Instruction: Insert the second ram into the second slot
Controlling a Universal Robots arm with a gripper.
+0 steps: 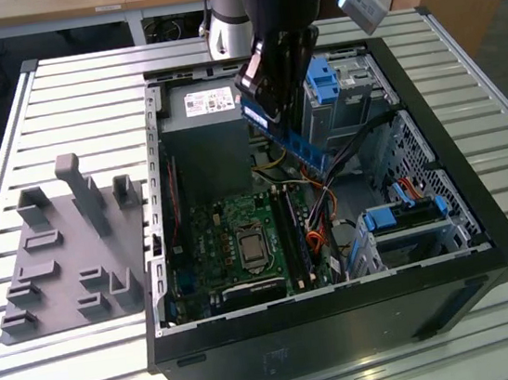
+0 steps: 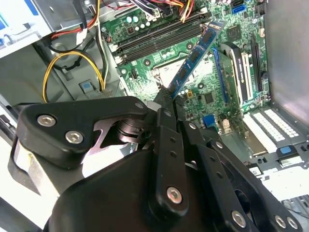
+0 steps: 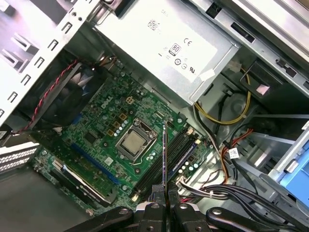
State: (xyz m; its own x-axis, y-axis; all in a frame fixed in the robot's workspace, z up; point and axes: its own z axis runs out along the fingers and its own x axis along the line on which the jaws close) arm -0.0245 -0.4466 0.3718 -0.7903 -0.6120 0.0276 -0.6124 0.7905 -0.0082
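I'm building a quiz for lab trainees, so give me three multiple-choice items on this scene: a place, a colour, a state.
1. Where is the second ram? A seated in a slot; B held over the motherboard; C lying outside the case.
2. The looped cable's colour? A yellow; B green; C white.
3. The gripper is: A open; B shut on the second ram; C shut on nothing.
Key: B, it hangs tilted above the board; A, the loop is yellow; B, it clamps the stick's end.
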